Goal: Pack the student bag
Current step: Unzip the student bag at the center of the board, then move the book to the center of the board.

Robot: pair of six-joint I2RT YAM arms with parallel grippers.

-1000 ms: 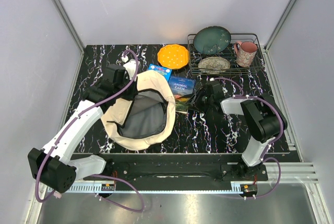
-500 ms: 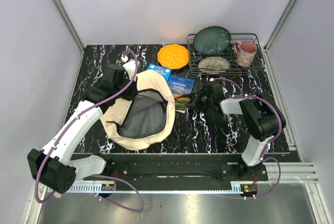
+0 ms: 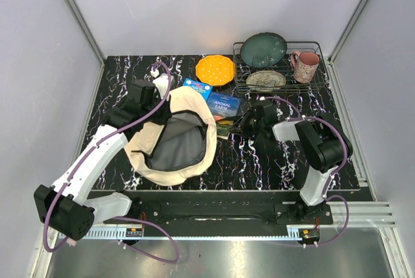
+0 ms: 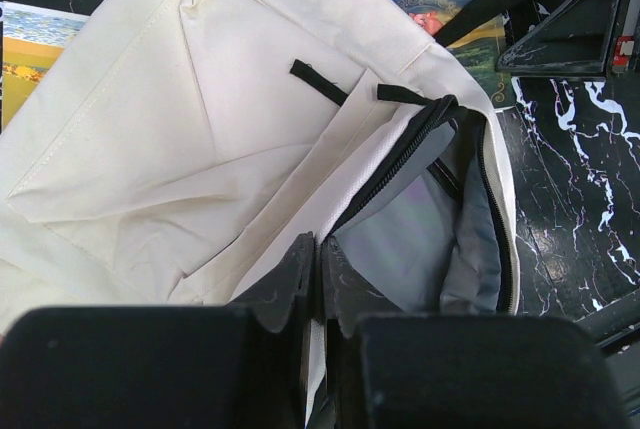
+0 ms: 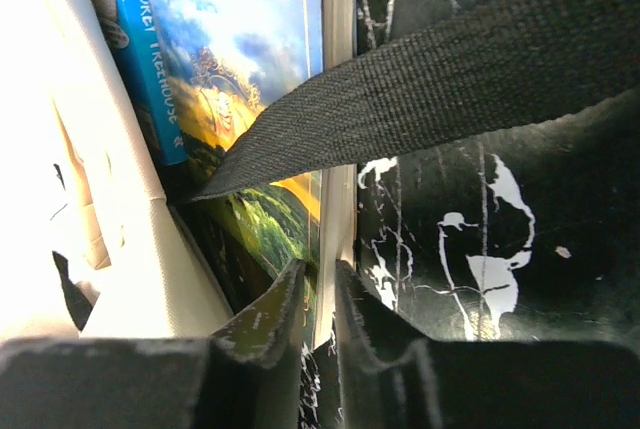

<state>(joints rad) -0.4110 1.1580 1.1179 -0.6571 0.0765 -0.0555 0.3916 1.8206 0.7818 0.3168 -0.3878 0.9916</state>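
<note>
The student bag [image 3: 172,139], cream with a grey lining [image 4: 410,239], lies with its mouth gaping on the black marble table. My left gripper [image 4: 320,249] is shut on the fabric rim of the student bag [image 4: 200,99] at its far left side [image 3: 162,94]. An "Animal Farm" book [image 3: 225,111] lies right of the bag, partly under its edge. My right gripper [image 3: 242,124] is still part open at that book [image 5: 240,39], the white page edge between the fingers [image 5: 275,314]. A black strap [image 5: 450,79] crosses over the book.
A second blue book [image 3: 198,88] lies behind the bag. An orange plate [image 3: 215,69] sits at the back. A wire rack [image 3: 316,46] at back right holds a green plate [image 3: 263,50], a patterned bowl [image 3: 266,80] and a pink mug [image 3: 305,65].
My right gripper has narrowed around the book's right edge and edged slightly toward the back left. The left arm and the bag have stayed put.
</note>
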